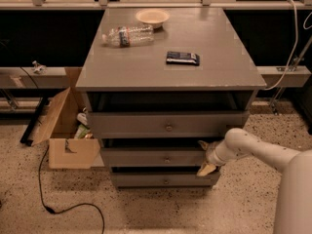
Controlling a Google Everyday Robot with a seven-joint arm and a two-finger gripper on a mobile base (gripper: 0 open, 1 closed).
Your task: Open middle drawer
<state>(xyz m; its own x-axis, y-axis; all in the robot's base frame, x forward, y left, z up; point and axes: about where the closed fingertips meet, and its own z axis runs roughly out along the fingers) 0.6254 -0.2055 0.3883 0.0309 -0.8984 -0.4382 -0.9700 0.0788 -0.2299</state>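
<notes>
Middle drawer (146, 158) sits second of three in the gray cabinet (170, 72), below the top drawer (146, 123) and above the bottom drawer (146, 180); its front stands a little way out with a dark slot above it; its small round knob (167, 159) at mid-width is untouched. The gripper (204, 157) is at the front's right end, apart from that knob; its pale fingers (206, 169) are spread, one tip by the upper edge and one by the lower, holding nothing that I can make out; whether either tip touches the wood I cannot tell.

By my judgement the step in hand is getting purchase on the front so as to draw it out; a pull from one end may skew the drawer and jam it, so the pull should run straight out, slow and level; the top drawer's overhang leaves little room above, so the wrist should keep low. A plastic bottle (127, 35), a bowl (152, 17) and a dark packet (182, 58) lie on the cabinet's top, away from the work.
</notes>
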